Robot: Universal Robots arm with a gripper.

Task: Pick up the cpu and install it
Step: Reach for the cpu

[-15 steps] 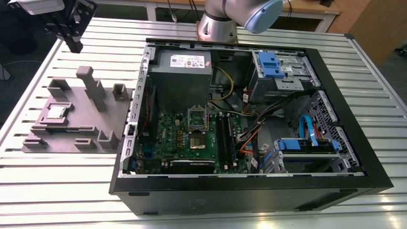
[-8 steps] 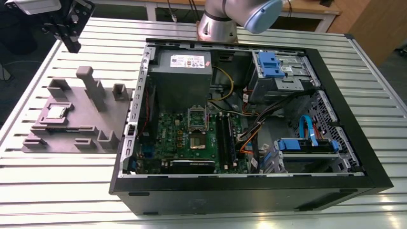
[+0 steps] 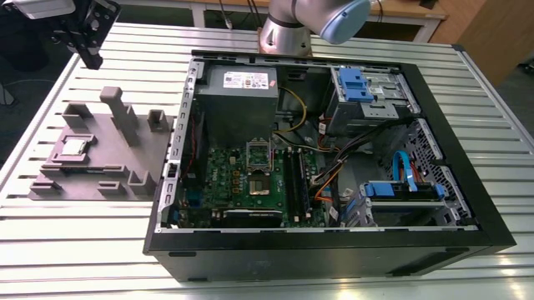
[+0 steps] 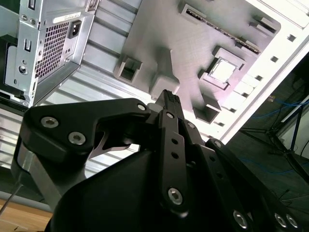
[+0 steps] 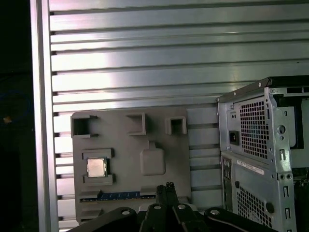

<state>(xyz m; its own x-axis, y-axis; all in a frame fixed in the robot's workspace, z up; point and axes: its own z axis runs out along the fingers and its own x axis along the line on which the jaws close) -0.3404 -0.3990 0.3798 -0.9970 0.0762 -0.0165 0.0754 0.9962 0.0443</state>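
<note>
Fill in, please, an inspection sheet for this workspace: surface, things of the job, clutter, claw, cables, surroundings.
Surface: slatted metal table, carrying a grey tray and an open computer case.
Job's things: chip lying flat in a pocket of the tray; shiny socket frame on the board inside the case.
Clutter: nothing seen.
Claw: claw shut and empty, raised above the table near the tray, apart from the chip.
Cables: coloured wires running inside the case.
Surroundings: arm base standing behind the case.
</note>
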